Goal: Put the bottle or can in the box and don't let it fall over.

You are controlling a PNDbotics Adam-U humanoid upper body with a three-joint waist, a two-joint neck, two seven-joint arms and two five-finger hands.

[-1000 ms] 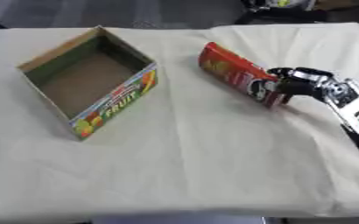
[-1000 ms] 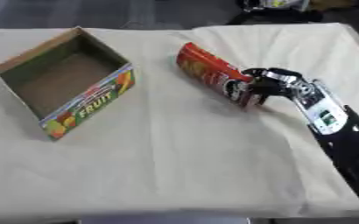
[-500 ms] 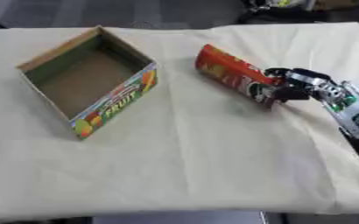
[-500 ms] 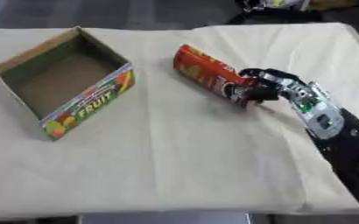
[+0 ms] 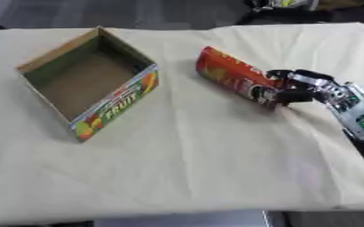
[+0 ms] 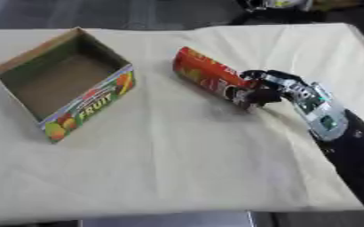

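A red can (image 5: 233,76) lies on its side on the cream tablecloth, its far end pointing up-left and its dark near end toward my right hand. My right hand (image 6: 277,87) comes in from the right, with its fingers and thumb curled round the can's near end. The open cardboard box (image 5: 88,80) with "FRUIT" printed on its side stands upright at the left, with nothing inside it. My left hand shows in neither view.
The cream tablecloth (image 5: 185,164) covers the whole table, with a wide bare stretch between box and can and toward the front edge. Dark objects lie beyond the far edge at top right.
The can's far end has shifted slightly left while my right hand has closed further round its near end. The box has not moved.
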